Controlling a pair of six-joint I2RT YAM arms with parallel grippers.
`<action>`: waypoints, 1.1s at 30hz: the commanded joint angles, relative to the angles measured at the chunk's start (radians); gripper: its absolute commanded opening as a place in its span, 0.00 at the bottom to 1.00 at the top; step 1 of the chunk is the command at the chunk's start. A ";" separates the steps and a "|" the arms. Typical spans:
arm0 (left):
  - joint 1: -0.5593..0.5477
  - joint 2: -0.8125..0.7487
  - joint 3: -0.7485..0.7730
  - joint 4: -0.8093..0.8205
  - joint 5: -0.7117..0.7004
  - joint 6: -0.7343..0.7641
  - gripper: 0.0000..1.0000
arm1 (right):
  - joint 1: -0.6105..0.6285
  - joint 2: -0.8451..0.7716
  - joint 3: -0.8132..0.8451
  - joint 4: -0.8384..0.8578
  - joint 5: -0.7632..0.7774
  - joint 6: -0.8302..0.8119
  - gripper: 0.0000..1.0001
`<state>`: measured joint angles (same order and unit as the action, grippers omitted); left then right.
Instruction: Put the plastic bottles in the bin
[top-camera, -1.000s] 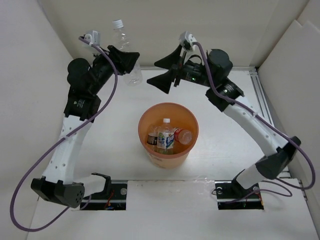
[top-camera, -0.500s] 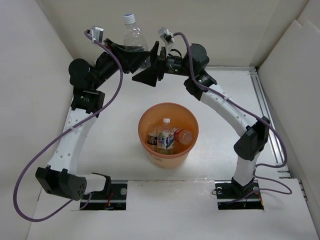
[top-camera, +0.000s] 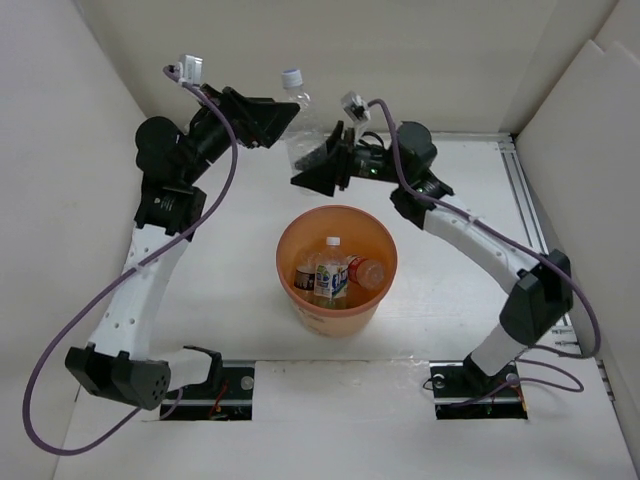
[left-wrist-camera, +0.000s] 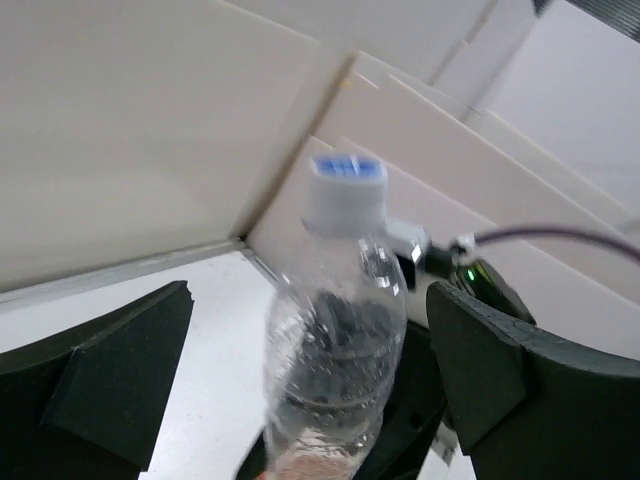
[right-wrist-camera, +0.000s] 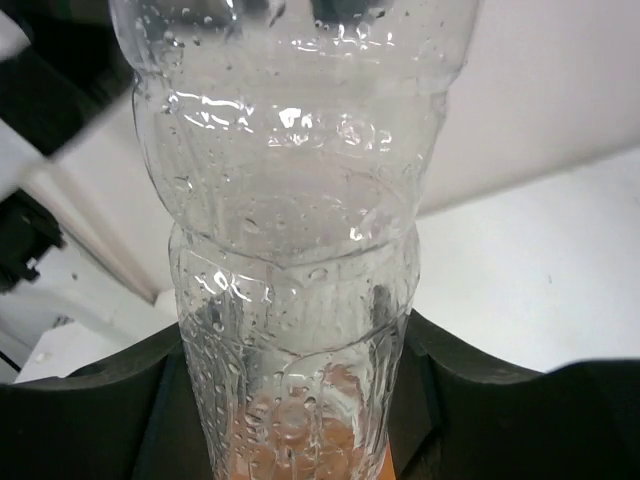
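A clear plastic bottle (top-camera: 303, 120) with a white and blue cap stands upright in the air behind the bin (top-camera: 288, 238), a round orange bucket. My right gripper (top-camera: 316, 160) is shut on its lower body. In the right wrist view the dark fingers (right-wrist-camera: 500, 420) press both sides of the bottle (right-wrist-camera: 295, 250). My left gripper (top-camera: 278, 122) is open just left of it. The left wrist view shows its fingers (left-wrist-camera: 120, 380) standing wide apart from the bottle (left-wrist-camera: 335, 360). Inside the bin lie other bottles: a blue-white labelled one (top-camera: 330, 272) and a red-labelled one (top-camera: 368, 271).
White walls close in the table (top-camera: 450, 290) at the back, left and right. A metal rail (top-camera: 525, 200) runs along the right side. Both arm bases (top-camera: 480, 385) sit at the near edge.
The left gripper has opened and let go of the clear bottle. The right gripper has shut on it. The bottle has shifted right, towards the bin.
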<state>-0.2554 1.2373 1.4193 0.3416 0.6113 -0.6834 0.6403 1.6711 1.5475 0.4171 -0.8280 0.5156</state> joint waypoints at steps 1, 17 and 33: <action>0.001 -0.102 0.119 -0.182 -0.245 0.083 1.00 | -0.021 -0.177 -0.146 0.063 0.061 -0.087 0.01; 0.001 -0.237 0.064 -0.487 -0.548 0.165 1.00 | 0.093 -0.640 -0.625 -0.178 0.371 -0.294 1.00; 0.001 -0.363 -0.204 -0.720 -0.883 0.254 1.00 | 0.102 -0.766 -0.328 -0.826 1.240 -0.447 1.00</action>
<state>-0.2546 0.9379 1.2533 -0.3519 -0.1589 -0.4706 0.7364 0.9543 1.1667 -0.2592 0.1623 0.0902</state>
